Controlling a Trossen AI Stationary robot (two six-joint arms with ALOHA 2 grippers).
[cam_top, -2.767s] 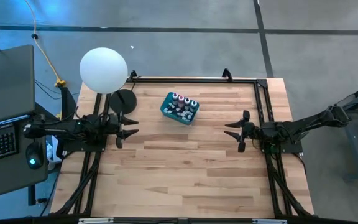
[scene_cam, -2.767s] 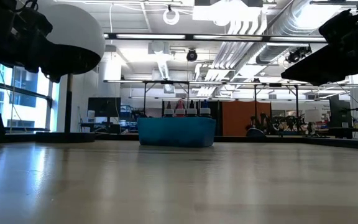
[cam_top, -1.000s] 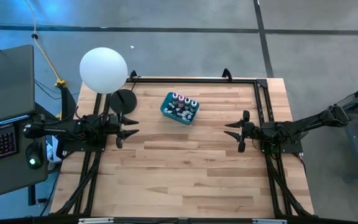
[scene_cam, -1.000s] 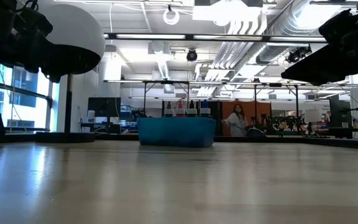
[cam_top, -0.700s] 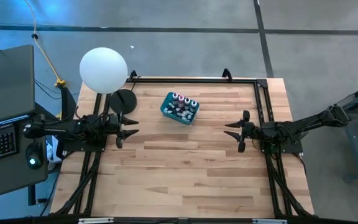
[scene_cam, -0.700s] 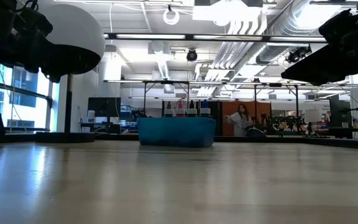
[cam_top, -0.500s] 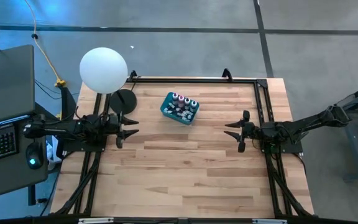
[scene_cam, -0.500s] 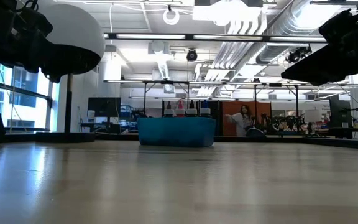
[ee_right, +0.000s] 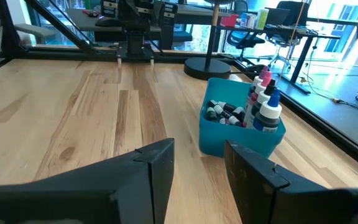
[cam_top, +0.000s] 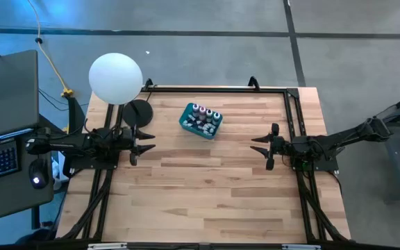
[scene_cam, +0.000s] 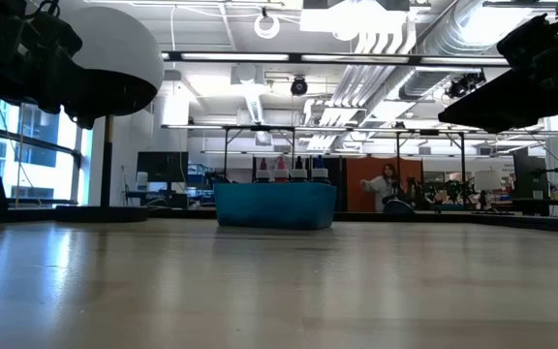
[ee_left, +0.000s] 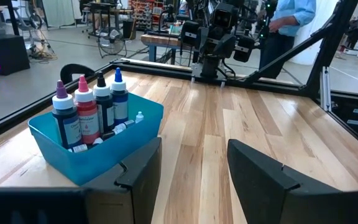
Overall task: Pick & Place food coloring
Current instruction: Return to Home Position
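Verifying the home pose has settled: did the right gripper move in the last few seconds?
No. In the high view the right gripper is exactly where it was, open, with the same gap to the blue bin.

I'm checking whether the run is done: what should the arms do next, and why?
Probably just hold both arms where they are. The bottles appear to be all in the bin, none shows loose on the table, and the left gripper and right gripper hang open and empty at opposite table edges.
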